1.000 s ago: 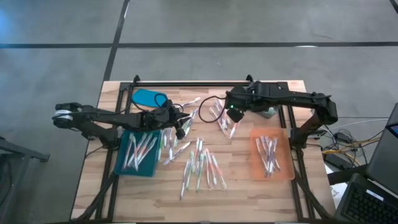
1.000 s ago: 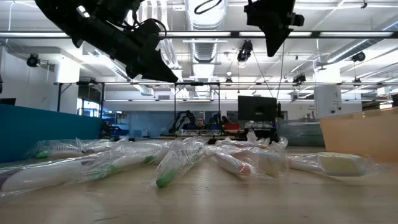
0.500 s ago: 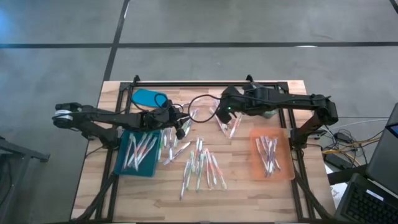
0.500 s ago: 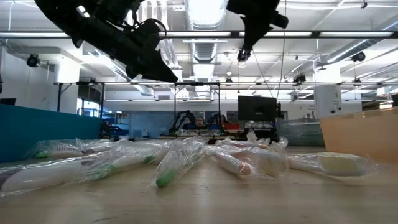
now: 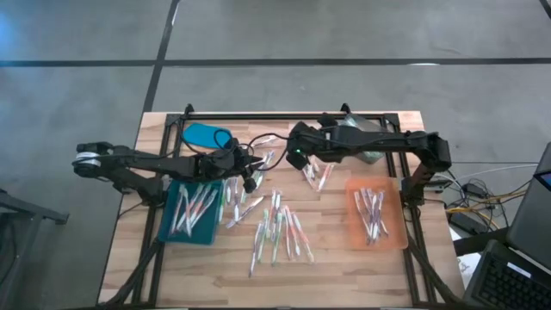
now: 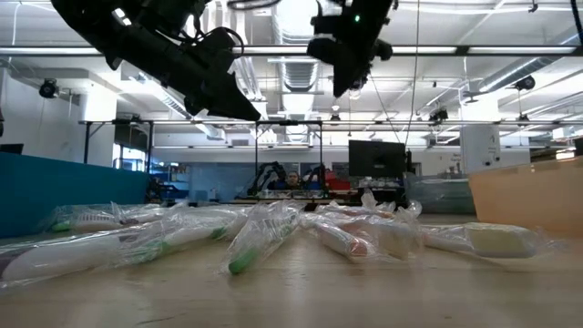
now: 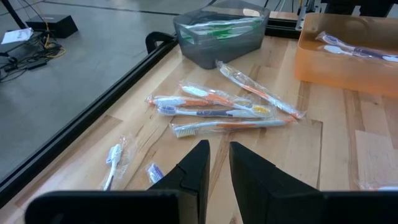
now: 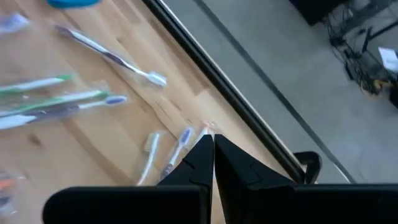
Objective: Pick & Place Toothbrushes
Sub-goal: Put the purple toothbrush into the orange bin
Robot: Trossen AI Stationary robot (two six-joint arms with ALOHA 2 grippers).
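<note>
Wooden table [image 5: 336,258]: carrying scattered toothbrushes [image 5: 280,228];
Right gripper [image 5: 295,158]: hovering clenched, grasping nothing;
Left gripper [image 5: 250,176]: hovering slightly parted, holding nothing

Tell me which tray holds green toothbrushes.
The grey tray, at the table's back edge beside the orange tray. Only it shows green brushes inside; the orange one holds pale brushes.

Both arms were dark, slender and jointed, the left arm [image 5: 138,162] ending in a pale grey cap at its shoulder, the right arm [image 5: 379,145] showing a small green light near its wrist and a looping black cable.
</note>
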